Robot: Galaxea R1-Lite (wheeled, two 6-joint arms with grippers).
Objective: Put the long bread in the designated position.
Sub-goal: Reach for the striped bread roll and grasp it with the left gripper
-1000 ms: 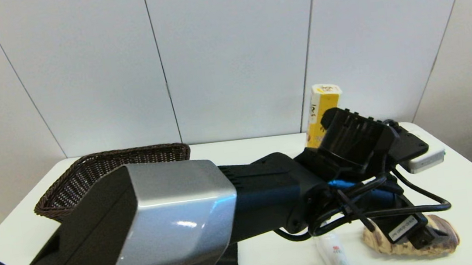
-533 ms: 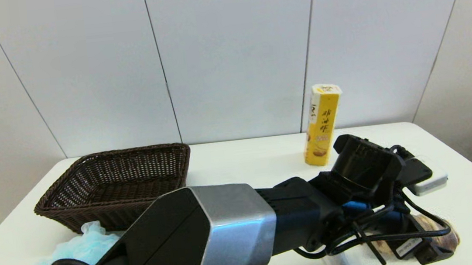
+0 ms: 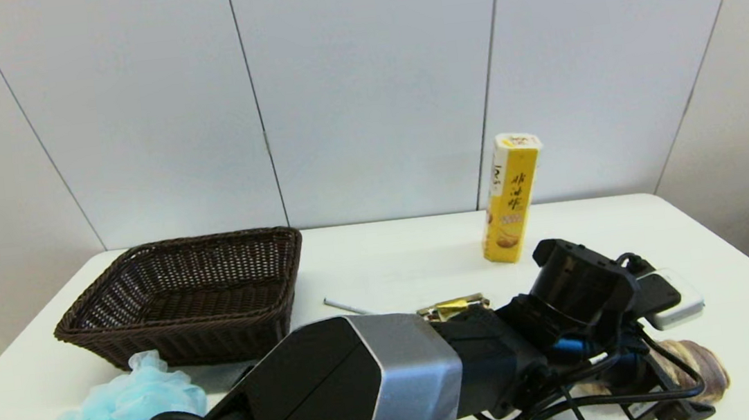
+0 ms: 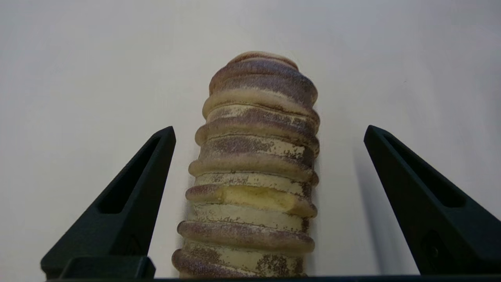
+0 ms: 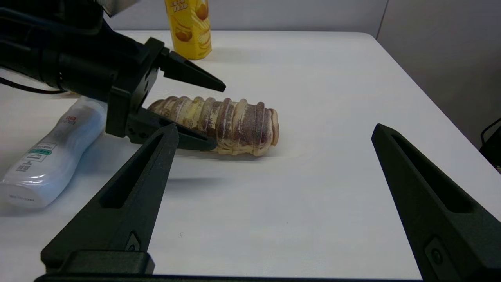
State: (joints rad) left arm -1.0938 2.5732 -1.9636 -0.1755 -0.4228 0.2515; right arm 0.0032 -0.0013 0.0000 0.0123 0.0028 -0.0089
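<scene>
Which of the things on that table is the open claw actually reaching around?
The long bread, the striped loaf lying between the left gripper's open fingers. The white bottle lies beside it, and the yellow box stands farther back.

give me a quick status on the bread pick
Left tool open, straddling the long bread, not closed. Right tool open, idle near the table edge. White bottle lies beside the bread.

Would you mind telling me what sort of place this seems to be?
Probably a robot test room: a bare white table against plain grey wall panels, set with props, a dark brown wicker basket and a tall yellow snack box.
</scene>
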